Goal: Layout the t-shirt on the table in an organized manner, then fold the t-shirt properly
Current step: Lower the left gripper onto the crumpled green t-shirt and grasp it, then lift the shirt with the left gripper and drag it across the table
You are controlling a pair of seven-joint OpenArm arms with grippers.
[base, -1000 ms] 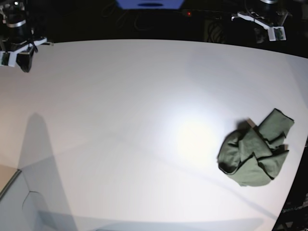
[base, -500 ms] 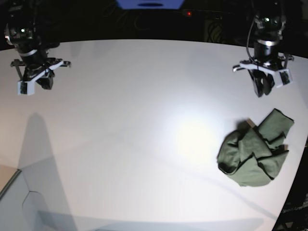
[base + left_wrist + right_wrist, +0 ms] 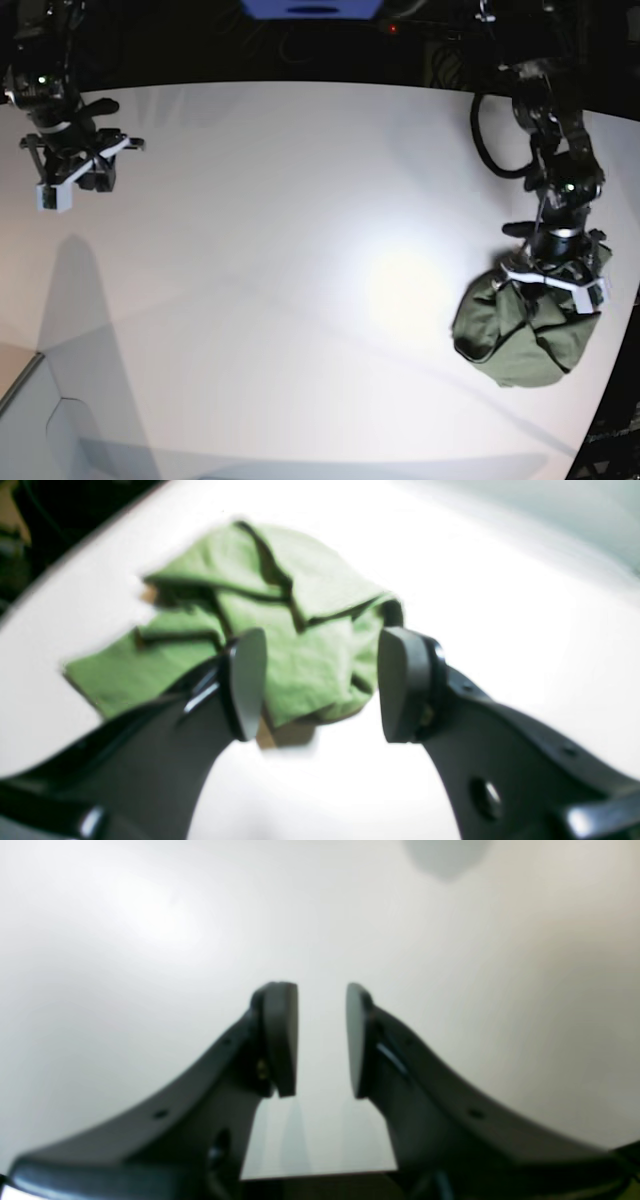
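One crumpled olive-green t-shirt (image 3: 520,335) is all you have to work with, and it sits bunched in a wrinkled heap at about four o'clock on the white table (image 3: 280,250), close to the curved edge on that side. Nothing of it is spread flat; folds overlap each other, and you cannot pick out a sleeve or the neck label from the base view.

Your left gripper (image 3: 553,283) hangs right over the heap, at its twelve o'clock side, with the arm reaching in from the far edge of the table. In the left wrist view the left gripper (image 3: 320,682) has its two dark pads spread apart, with the t-shirt (image 3: 240,625) lying beyond and between them and bare table (image 3: 500,605) off to three o'clock. That picture is blurred, so you cannot tell whether the pads touch the cloth; nothing is pinched between them.

Your right gripper (image 3: 72,178) is well apart from the shirt, up at about ten o'clock over bare table. The right wrist view shows the right gripper (image 3: 321,1040) with a narrow gap between its pads, holding nothing, only white table (image 3: 125,940) beneath.
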